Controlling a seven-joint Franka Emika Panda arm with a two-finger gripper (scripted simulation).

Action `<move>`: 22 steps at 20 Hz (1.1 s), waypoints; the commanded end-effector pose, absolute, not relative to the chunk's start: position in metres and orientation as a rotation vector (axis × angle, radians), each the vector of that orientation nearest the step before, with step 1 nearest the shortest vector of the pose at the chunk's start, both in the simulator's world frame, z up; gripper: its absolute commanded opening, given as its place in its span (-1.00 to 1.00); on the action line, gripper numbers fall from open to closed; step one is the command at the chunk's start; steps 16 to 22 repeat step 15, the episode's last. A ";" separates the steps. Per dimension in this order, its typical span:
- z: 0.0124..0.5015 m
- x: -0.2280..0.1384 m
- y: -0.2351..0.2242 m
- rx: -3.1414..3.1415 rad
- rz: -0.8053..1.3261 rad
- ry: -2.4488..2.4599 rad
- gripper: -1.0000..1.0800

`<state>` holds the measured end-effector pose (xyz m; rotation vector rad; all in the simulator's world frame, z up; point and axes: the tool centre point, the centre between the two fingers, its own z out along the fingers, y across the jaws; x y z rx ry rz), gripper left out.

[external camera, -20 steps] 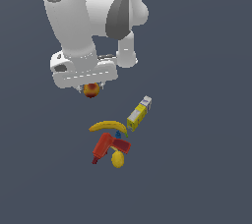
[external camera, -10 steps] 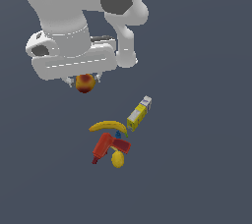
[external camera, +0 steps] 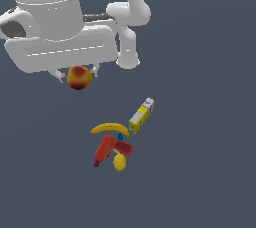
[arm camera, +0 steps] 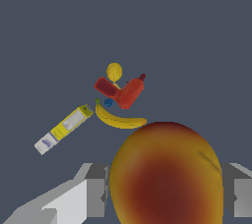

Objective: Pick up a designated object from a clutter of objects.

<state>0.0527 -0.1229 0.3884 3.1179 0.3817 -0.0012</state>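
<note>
My gripper [external camera: 78, 76] is shut on the designated object, a round orange-yellow fruit with red blotches [external camera: 78, 78], and holds it high above the floor. In the wrist view the fruit [arm camera: 167, 174] fills the foreground between my fingers [arm camera: 91, 188]. The clutter of objects lies below: a yellow banana [external camera: 109, 129], a red drill-shaped tool [external camera: 109, 149], a yellow lemon [external camera: 119, 162], a tiny blue piece [external camera: 120, 137] and a yellow-and-white box [external camera: 141, 115]. The wrist view shows the banana [arm camera: 119, 119], tool [arm camera: 125, 92], lemon [arm camera: 114, 71] and box [arm camera: 64, 128].
The large white arm body [external camera: 55, 27] fills the upper part of the exterior view towards its left. The ground around the items is plain dark grey.
The gripper has risen with the fruit in it and come closer to the exterior camera, so the arm looks larger. The items on the ground have not moved.
</note>
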 end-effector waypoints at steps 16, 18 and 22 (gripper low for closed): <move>0.416 0.070 -0.122 3.118 0.000 0.382 -1.00; 0.416 0.070 -0.122 3.118 0.000 0.382 -1.00; 0.416 0.070 -0.122 3.118 0.000 0.382 -1.00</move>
